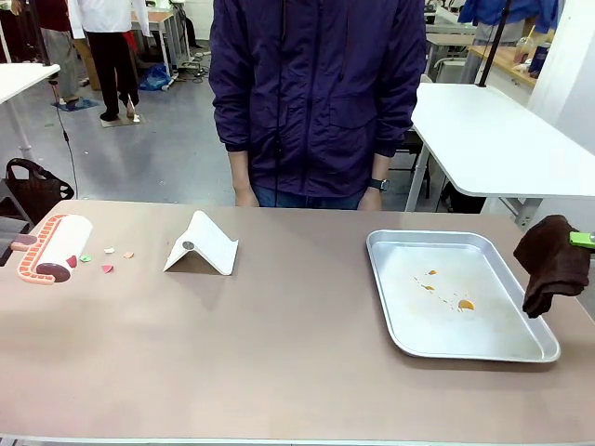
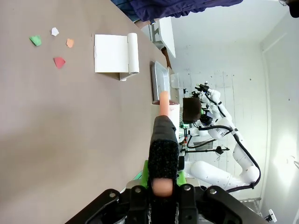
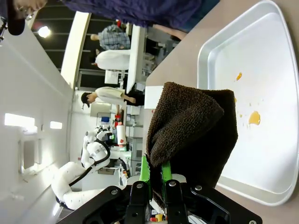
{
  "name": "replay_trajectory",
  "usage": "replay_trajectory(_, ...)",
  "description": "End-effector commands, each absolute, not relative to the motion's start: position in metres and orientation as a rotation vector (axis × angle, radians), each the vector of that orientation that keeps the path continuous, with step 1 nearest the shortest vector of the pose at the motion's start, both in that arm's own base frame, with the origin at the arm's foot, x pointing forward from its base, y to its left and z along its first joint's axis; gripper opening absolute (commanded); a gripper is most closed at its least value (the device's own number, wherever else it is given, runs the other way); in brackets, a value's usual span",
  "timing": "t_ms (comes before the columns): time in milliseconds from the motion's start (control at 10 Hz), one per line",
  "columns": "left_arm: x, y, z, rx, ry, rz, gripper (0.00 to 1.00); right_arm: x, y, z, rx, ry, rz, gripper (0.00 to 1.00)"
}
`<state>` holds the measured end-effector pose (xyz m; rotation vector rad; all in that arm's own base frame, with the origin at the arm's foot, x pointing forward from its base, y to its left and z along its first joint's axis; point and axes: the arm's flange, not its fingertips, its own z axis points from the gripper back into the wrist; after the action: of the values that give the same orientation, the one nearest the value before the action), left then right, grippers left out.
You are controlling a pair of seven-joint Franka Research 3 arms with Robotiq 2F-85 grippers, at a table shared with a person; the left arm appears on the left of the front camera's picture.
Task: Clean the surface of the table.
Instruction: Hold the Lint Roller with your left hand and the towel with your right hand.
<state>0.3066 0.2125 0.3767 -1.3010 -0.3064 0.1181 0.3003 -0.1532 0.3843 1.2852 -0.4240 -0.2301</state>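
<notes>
Front view, left to right: the lint roller was held in the air over the far-left part of the table, its long axis running from the near edge toward the far edge with a slight tilt. The paper scraps lay just to the roller's right, across that axis, so a sideways roll to the right would probably carry it over them. The left arm was the nearer one by far. In the left wrist view the left pincer was clamped on the roller's handle, jaws drawn in tight around it.

Further right, near the middle, stood a white folded stand, apart from the scraps. On the right part of the table sat the metal tray, with orange spots on its floor. Just beyond its right rim hung a brown cloth. The right wrist view showed the right pincer closed on that cloth, which hung beside the tray without touching it.
</notes>
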Motion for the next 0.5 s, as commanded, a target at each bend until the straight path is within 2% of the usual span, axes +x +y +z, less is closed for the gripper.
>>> replay_trajectory(0,0.3041,0.2148,0.3765,-1.320,-0.319,0.100,0.00,0.2985,-0.1532,0.3899,1.290,-0.434,-0.221,0.00)
replay_trajectory(400,0.3041,0.2148,0.3765,-1.320,-0.319,0.100,0.00,0.2985,-0.1532,0.3899,1.290,-0.434,-0.221,0.00)
